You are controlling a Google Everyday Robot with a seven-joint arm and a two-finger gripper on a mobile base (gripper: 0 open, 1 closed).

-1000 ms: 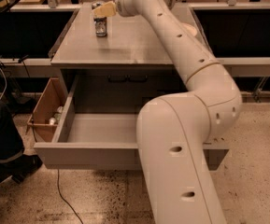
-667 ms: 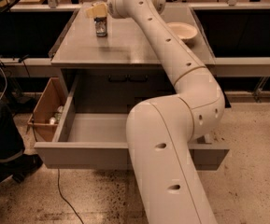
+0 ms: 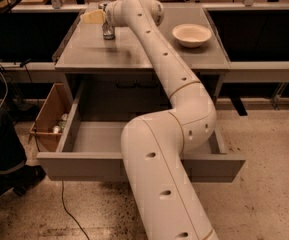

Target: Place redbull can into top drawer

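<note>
The redbull can (image 3: 108, 32) stands upright on the grey cabinet top (image 3: 134, 54), at its back left. My gripper (image 3: 104, 18) is level with the can's upper half, at the end of my long cream arm (image 3: 154, 49) that reaches across the cabinet. The top drawer (image 3: 84, 166) is pulled wide open below the cabinet top. The part of its inside (image 3: 96, 136) that I can see holds nothing. My arm hides the drawer's middle and right part.
A cream round bowl (image 3: 191, 34) sits on the cabinet top at the back right. A brown cardboard box (image 3: 49, 115) with small items stands on the floor left of the drawer. A person's leg and shoe (image 3: 6, 159) are at the far left. A cable (image 3: 69, 211) lies on the floor.
My arm has swung left, uncovering the bowl. The gripper has closed in on the can's top. The can stands where it was, and the drawer stays open.
</note>
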